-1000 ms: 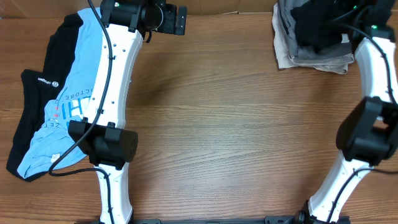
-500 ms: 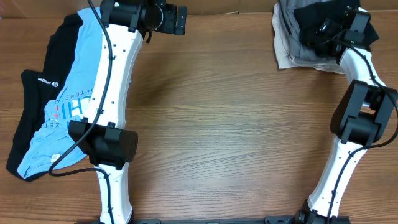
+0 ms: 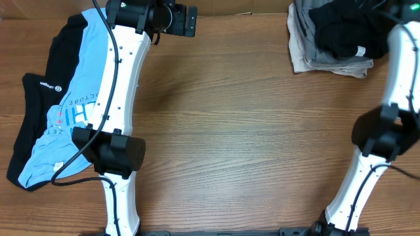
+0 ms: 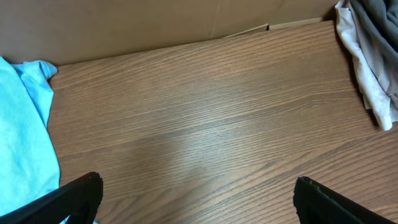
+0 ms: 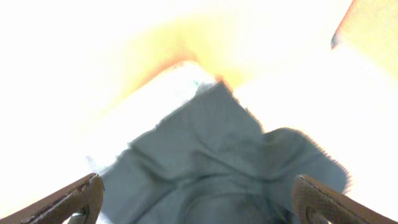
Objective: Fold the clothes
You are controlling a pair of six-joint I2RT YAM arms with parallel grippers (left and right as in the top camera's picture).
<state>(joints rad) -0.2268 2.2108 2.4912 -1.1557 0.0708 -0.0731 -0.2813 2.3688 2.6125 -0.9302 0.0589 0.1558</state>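
A light blue printed tee [image 3: 73, 98] lies spread at the far left over a black white-logo piece [image 3: 38, 85]. At the back right a plain black tee [image 3: 344, 33] lies crumpled on a pile of grey [image 3: 328, 60] and beige [image 3: 300, 56] garments. My left gripper [image 3: 190, 21] is open and empty above bare wood at the back edge; its wrist view [image 4: 199, 202] shows the blue tee [image 4: 25, 124] to the left. My right gripper [image 5: 199, 205] is open just above the dark tee [image 5: 211, 149]; in the overhead view it is past the top edge.
The wooden table [image 3: 243, 131] runs between the two piles. A cardboard wall [image 4: 155, 25] stands behind the back edge. The grey and white pile's edge [image 4: 373, 62] shows at the right of the left wrist view. The right wrist view is heavily overexposed.
My right arm has pulled up and back off the pile toward the top right corner. The black tee now lies loose on the pile. The left arm has not moved.
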